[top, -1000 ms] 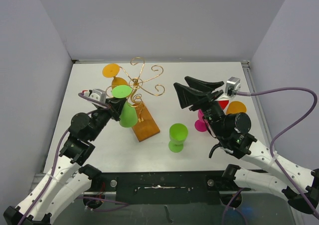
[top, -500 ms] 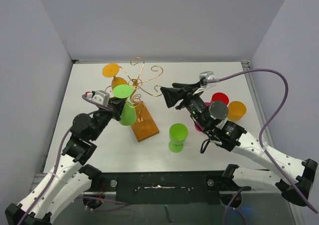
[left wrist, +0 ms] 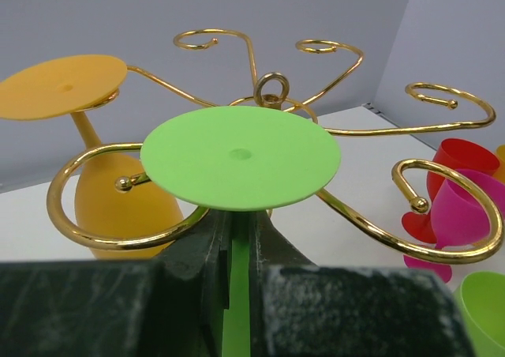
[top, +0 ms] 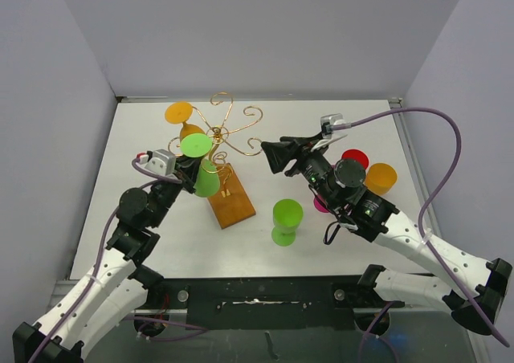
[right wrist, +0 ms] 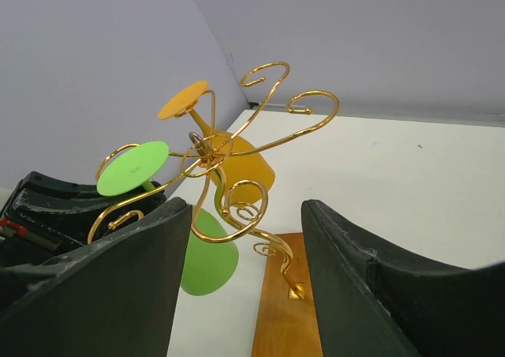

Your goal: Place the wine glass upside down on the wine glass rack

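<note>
Wine glass [left wrist: 241, 155] bowl behind left gripper [left wrist: 237, 238]

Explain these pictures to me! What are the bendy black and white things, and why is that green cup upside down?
Those are two robot arms. Each ends in a two-finger gripper that works like a hand. The big picture comes from a camera up above, looking down on the white table. The other two come from small cameras on the wrists, so each shows its own fingers up close.

In the middle stands a wine glass rack made of curly gold wire on a wooden base. An orange wine glass hangs on it upside down. The left gripper pinches the stem of a green wine glass, upside down, right by a curl. The right gripper is open and holds nothing.

A second green glass, a pink glass, a red glass and an orange glass are on the table.
</note>
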### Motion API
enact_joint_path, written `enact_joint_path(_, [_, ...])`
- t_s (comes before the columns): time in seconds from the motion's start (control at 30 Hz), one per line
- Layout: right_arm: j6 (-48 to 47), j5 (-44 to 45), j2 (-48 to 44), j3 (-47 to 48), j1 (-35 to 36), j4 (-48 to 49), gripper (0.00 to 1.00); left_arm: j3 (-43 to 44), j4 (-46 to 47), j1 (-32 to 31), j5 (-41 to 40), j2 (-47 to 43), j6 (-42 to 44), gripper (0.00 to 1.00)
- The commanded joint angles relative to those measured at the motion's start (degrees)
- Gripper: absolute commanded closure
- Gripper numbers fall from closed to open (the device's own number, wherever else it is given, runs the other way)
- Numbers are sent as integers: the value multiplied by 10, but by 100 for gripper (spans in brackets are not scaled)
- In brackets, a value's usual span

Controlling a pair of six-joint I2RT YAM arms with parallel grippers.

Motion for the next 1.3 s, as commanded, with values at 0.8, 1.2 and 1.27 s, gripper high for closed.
enact_joint_path(0.8, [15, -38, -8, 27, -4, 14, 42, -19, 115, 4, -129, -21, -7, 100])
enact_joint_path(1.2, [18, -48, -13, 20, -5, 30, 43, -11, 128, 3, -147, -7, -2, 100])
enact_joint_path(1.27, [19, -50, -13, 20, -4, 31, 43, -8, 128, 3, -154, -5, 2, 100])
